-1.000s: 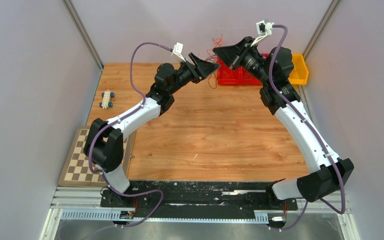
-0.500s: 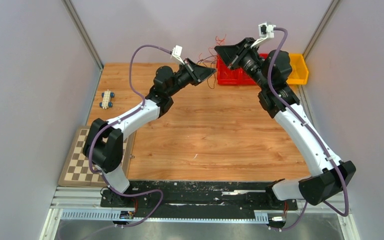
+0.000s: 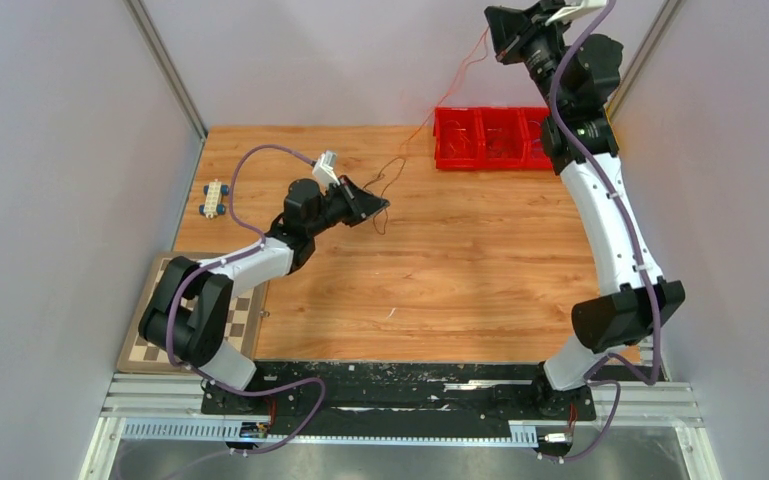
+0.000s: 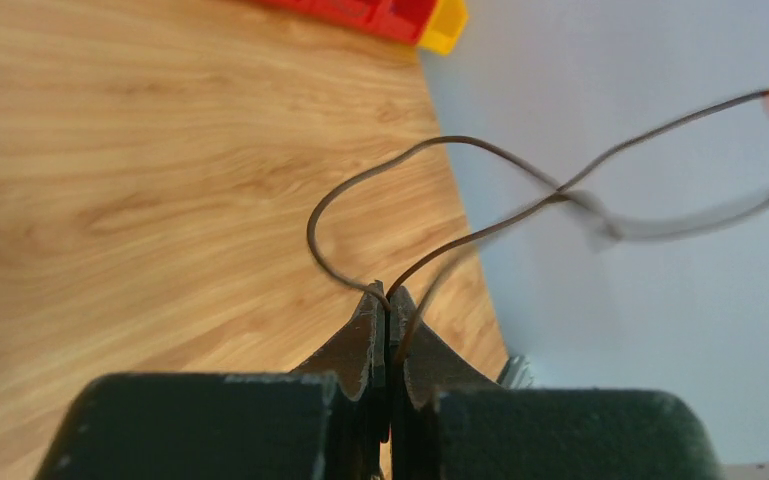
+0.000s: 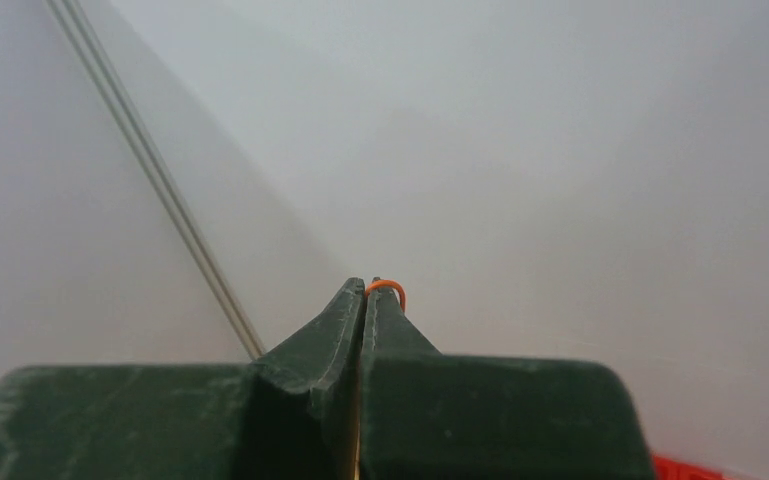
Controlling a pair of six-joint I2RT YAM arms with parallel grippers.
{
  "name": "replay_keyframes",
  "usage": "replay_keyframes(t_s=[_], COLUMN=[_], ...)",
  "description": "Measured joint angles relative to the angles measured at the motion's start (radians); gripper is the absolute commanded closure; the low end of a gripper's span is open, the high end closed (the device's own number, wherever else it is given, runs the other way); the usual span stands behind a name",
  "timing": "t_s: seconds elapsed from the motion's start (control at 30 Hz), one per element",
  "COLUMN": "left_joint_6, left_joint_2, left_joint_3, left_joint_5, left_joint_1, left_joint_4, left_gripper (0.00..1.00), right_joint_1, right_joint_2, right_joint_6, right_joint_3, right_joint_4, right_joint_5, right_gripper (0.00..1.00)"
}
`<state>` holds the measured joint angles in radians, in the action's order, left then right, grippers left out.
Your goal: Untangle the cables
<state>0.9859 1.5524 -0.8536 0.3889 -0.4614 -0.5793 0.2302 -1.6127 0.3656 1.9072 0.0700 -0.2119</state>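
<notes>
The cables are two thin wires pulled apart between my grippers. A dark brown wire [image 4: 430,148] loops out of my left gripper [image 4: 389,297], which is shut on it low over the table [image 3: 440,270]. In the top view that wire [image 3: 397,165] curls just beyond the left gripper [image 3: 384,206]. An orange wire [image 3: 457,80] runs up from there to my right gripper [image 3: 493,20], raised high by the back wall. A short orange loop [image 5: 388,287] pokes from the right gripper [image 5: 365,287], which is shut on it.
A red bin [image 3: 490,140] stands at the back right of the table, and a yellow bin [image 4: 443,22] shows beside it in the left wrist view. A small toy car [image 3: 215,197] lies at the left. A chessboard [image 3: 160,325] sits at the front left corner.
The left gripper shut on the brown wire and drew back and down toward the table. The right arm rose high toward the back wall, stretching the orange wire out of the tangle.
</notes>
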Motion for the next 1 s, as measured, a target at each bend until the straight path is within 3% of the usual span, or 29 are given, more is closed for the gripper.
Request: replay_keyframes(t_s=[0.47,0.73,1.0], left_joint_6=[-0.173,-0.210,-0.235], left_joint_2=[-0.069,-0.072,-0.072], left_joint_3=[0.144,0.193,0.251], left_joint_5=[0.044,0.058,0.048], left_joint_1=[0.048,0.068,0.109], left_joint_4=[0.078,0.068,0.138], left_gripper=[1.00,1.00,1.00], right_joint_1=[-0.100,-0.119,-0.142], right_joint_2=[-0.301,-0.393,-0.417], right_joint_6=[-0.090,-0.132,-0.185], right_joint_3=[0.284,0.439,0.461], right_joint_4=[0.009,0.008,0.056], right_joint_5=[-0.081,-0.114,-0.075], right_gripper=[1.00,1.00,1.00])
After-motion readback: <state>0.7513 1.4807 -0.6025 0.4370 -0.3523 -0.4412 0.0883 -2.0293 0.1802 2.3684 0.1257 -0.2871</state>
